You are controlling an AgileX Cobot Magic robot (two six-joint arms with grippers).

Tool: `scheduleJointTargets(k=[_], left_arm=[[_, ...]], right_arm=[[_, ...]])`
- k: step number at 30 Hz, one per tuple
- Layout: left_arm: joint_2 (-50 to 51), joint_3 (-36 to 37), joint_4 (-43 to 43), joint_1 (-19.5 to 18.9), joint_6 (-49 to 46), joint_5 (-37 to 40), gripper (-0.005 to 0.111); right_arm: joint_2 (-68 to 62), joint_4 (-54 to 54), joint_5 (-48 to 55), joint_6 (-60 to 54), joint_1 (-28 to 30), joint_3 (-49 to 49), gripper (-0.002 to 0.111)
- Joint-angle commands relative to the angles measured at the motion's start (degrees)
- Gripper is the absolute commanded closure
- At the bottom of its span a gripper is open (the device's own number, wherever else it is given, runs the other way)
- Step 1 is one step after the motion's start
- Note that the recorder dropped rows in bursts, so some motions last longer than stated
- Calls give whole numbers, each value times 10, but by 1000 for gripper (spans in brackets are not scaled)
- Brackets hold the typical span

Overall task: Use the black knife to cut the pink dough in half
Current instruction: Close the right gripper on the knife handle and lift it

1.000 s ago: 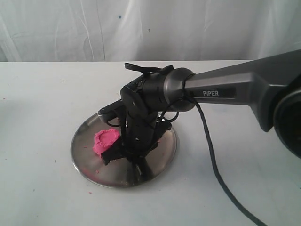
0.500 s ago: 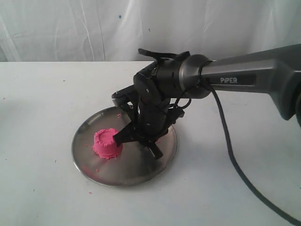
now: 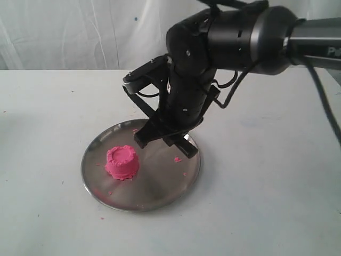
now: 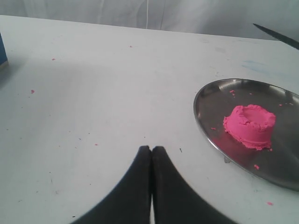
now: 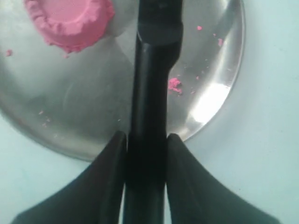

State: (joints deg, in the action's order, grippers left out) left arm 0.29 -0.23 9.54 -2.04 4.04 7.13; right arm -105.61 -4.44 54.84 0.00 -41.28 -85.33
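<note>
White cloth hangs behind a pale white counter (image 3: pixel 48 106), and all the action sits on a round, shiny steel plate (image 3: pixel 160 197). On the plate's left half stands the bright pink, ridged, cup-shaped lump of dough (image 3: pixel 122 162), upright and in one piece, with no cut in it yet. Tiny pink crumbs (image 3: pixel 177 159) lie scattered over the steel nearby.

Up above, the right tool (image 5: pixel 145 144) is clamped on the slim black knife (image 5: pixel 154 93); its two fingers press the handle from both sides in the right wrist view. The blade runs out over the plate, passing beside the dough rather than over it. From the exterior view the knife hangs clear of the lump, above the plate's middle.

Away to the side, the left tool (image 4: pixel 151 154) rests with its fingertips pressed together, holding nothing, hovering low over bare counter, well apart from the plate.

Now the risks. The blade is lined up off to one side, so a straight drop from here would likely only shave the edge or miss altogether. The dough is soft and looks sticky, so it may cling to the blade and lift off with it. Nothing steadies the plate, so a sideways push could slide it across the counter or tip its rim.
</note>
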Motion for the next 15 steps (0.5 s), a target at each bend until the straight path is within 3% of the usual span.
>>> scheduleJointTargets(k=[1,11,15], left_arm=[[-3,2,2,2,0,-2,107],[-3,2,2,2,0,-3,107],[-3,2,7,2,13,-79,107]], right_arm=[[53,48,8,-49,3,18,108],[112,105,9,-96,2,52,108],[129,139,15,-118,2,69,108]])
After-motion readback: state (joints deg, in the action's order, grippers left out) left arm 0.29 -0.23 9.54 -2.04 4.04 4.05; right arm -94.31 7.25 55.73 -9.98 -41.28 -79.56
